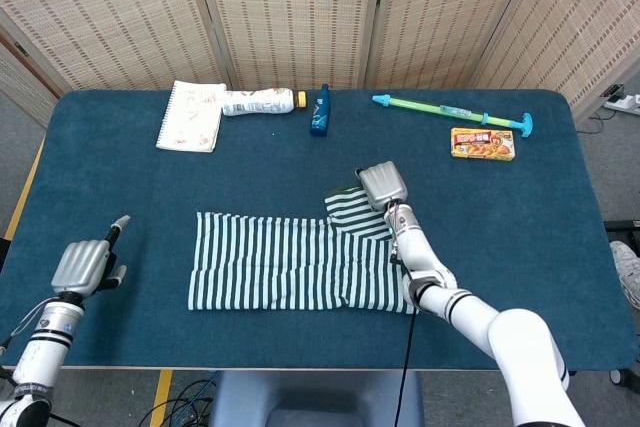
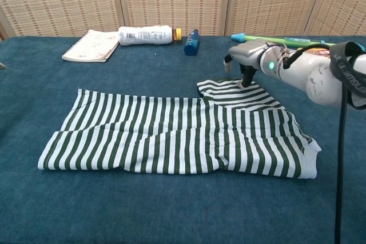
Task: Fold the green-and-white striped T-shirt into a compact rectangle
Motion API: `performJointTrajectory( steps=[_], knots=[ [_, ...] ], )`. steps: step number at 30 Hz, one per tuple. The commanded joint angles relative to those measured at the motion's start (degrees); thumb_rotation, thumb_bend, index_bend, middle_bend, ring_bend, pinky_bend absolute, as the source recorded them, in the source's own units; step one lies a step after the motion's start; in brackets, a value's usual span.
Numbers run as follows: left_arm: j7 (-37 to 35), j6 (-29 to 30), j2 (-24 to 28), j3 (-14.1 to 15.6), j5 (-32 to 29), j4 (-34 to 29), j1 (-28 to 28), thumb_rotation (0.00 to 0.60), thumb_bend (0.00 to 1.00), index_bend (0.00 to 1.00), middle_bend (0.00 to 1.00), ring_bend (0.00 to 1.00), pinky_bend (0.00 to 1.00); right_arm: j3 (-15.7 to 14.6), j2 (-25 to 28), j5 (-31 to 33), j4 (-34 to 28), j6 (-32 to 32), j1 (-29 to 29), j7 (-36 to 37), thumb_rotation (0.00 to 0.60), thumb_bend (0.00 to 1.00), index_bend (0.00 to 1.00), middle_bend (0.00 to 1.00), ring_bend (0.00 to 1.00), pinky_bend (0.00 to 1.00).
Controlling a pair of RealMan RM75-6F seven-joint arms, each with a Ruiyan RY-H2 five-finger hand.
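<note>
Striped T-shirt (image 2: 171, 135) flat on desk (image 1: 560, 237), sleeve upper R; right hand (image 2: 246, 55) fingers (image 2: 247, 77) touching sleeve, grasp can't tell; left hand (image 1: 82, 265) released, empty.

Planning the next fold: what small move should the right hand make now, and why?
Probably close the fingers on the sleeve. The right hand is over the sleeve's far edge, fingers pointing down at the cloth, and that sleeve sticks out from the shirt, spoiling the rectangle.
</note>
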Motion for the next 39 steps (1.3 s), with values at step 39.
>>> performJointTrajectory(
  steps=[39],
  knots=[
    [0.1, -2.2, -0.4, 0.2, -1.6, 0.8, 0.6, 0.600, 0.41, 0.00, 0.90, 0.84, 1.00, -1.8, -6.4, -6.7, 12.8, -2.2, 2.9, 9.9, 0.600, 0.41, 0.33, 0.98, 1.00, 1.00]
  ],
)
